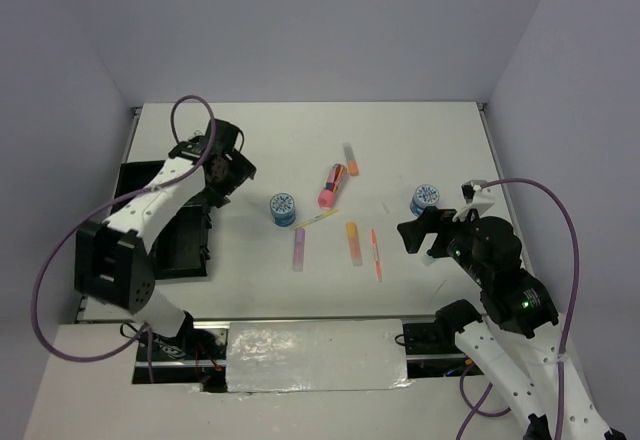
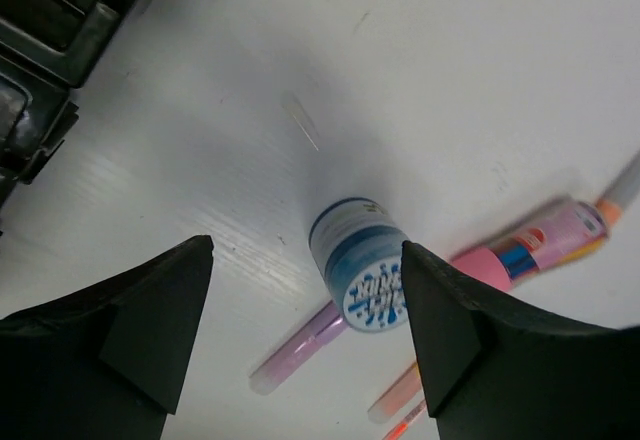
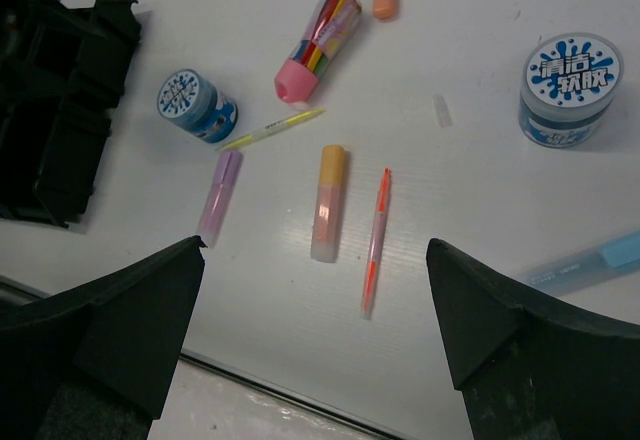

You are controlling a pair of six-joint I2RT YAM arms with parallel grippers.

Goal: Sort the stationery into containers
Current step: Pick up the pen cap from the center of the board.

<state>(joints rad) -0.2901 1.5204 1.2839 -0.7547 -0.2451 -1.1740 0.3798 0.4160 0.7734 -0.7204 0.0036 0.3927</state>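
The right gripper (image 1: 418,240) is held over the white table (image 1: 420,130) at about 4 o'clock, close to the arms. Its fingers are spread wide and nothing is held between them. In the right wrist view, a light-blue stick (image 3: 590,260) is seen lying close to it.

Toward 9 o'clock from that gripper, a thin orange pen (image 1: 376,254), an orange stick (image 1: 353,243) and a lilac stick (image 1: 299,248) are laid in a row, each apart from the next. A thin yellow pen (image 1: 318,219) is laid just past them. One blue-white roll (image 1: 283,207) is stood near the yellow pen's 9 o'clock end. The other roll (image 1: 425,198) is stood at 12 o'clock from the right gripper.

Farther off, a pink highlighter (image 1: 332,185) is laid near the middle. An orange-tipped stick (image 1: 351,159) is laid just past it.

The black tray (image 1: 178,252) is set at the table's 9 o'clock edge. All of these things are lying outside it. The left gripper (image 1: 238,178) is held beside the tray's far corner, its fingers wide apart, with nothing gripped.
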